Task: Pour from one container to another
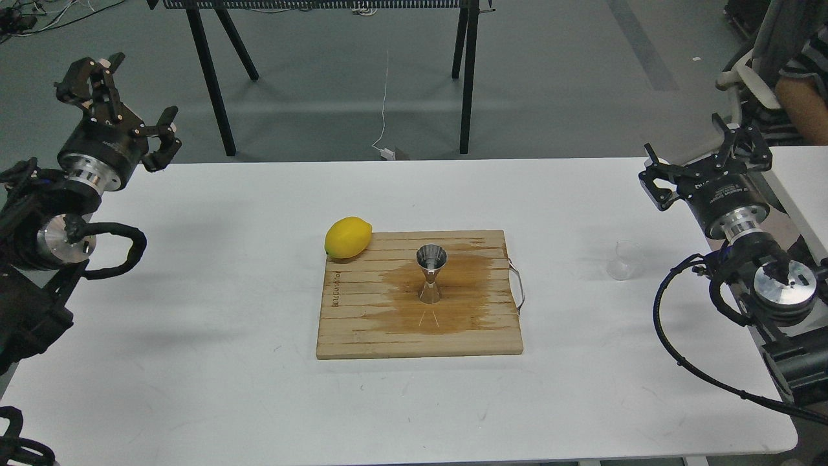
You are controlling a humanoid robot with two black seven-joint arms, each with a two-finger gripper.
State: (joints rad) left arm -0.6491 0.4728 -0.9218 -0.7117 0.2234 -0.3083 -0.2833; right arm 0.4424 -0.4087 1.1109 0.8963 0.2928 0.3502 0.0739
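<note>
The steel jigger [431, 272] stands upright in the middle of the wooden board [362, 323], inside a dark wet stain. The clear glass cup [625, 260] stands alone on the white table [194, 362], right of the board. My right gripper [706, 165] hangs open above the table's far right edge, up and to the right of the cup, holding nothing. My left gripper [118, 103] is open too, raised over the far left corner, well away from both containers.
A yellow lemon [348, 237] rests at the board's far left corner. A wire handle [517, 288] sticks out of the board's right side. Black trestle legs [213, 77] stand behind the table, and a seated person [799, 97] is at the far right.
</note>
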